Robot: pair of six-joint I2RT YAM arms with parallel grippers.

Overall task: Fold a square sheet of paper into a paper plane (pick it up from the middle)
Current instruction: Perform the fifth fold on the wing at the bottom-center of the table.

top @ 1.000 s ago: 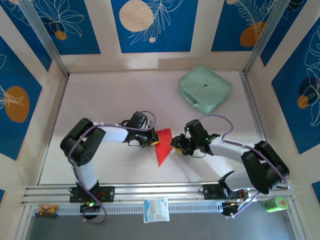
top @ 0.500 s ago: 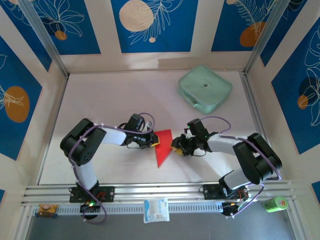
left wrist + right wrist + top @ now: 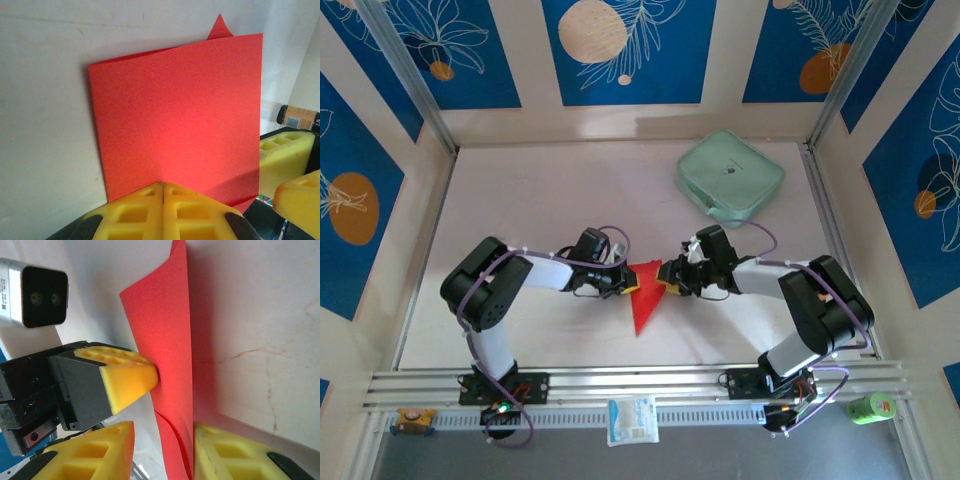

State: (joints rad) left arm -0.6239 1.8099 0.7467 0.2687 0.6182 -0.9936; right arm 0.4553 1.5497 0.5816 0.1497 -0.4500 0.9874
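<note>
Pale tabletop (image 3: 550, 200) ringed by blue flower-print panels, and all the action is dead centre. The red sheet of paper (image 3: 644, 300) sits right between the two arms. From above it reads as a triangle, wide edge toward 12 o'clock and point aimed at 6.

The left gripper (image 3: 628, 285) comes in at the sheet's 9 o'clock side. Its yellow fingers (image 3: 145, 205) are pressed tight together, with the paper's edge pinched in the seam between them.

The right gripper (image 3: 663, 283) is at the 3 o'clock side. Its wrist camera shows its two yellow pads (image 3: 227, 450) standing apart with the sheet's edge running down between them. The paper lies close to one pad, with a clear gap to the other, so there is no clamp there. The sheet bows in a soft curve between the two grippers.

Off at 1 o'clock the mint-green case (image 3: 730, 178) rests flat, well apart. A small white packet (image 3: 633, 418) lies on the front rail at 6 o'clock.
</note>
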